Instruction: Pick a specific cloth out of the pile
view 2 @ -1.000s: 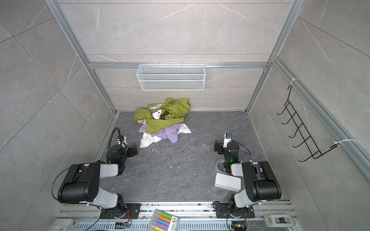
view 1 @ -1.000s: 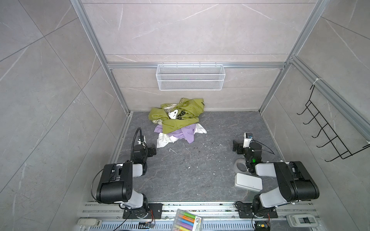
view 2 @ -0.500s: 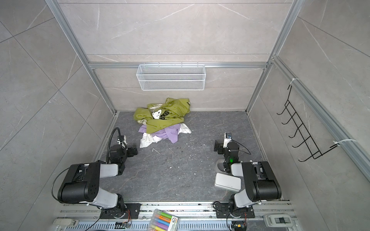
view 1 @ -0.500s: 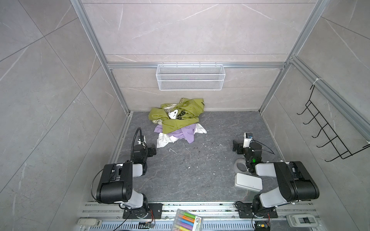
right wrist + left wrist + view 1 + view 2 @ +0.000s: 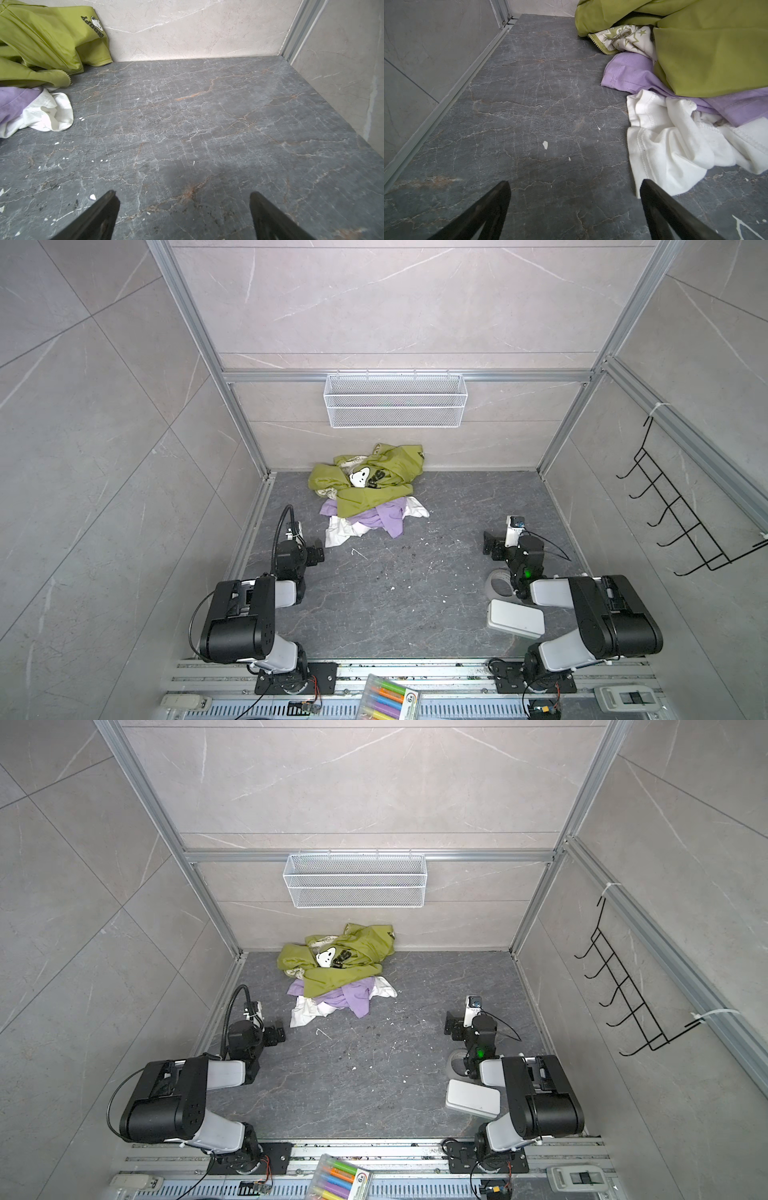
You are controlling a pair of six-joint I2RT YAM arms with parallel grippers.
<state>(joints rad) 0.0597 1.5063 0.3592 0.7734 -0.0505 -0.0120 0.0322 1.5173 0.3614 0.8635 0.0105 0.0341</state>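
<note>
left pincer [image 5: 575,182]: spread wide, empty | right pincer [image 5: 182,192]: spread wide, empty

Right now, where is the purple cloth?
In both top views the purple cloth lies left of centre near the back wall, partly under the green garment, beside the white garment.

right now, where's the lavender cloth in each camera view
In a top view: lavender cloth pokes out from under the olive-green garment, at its near side.
In a top view: cloth likewise.
Left wrist: cloth between olive-green garment and white garment.
Right wrist: cloth cut by the frame edge.
Shared landmark: olive-green garment on top.
</note>
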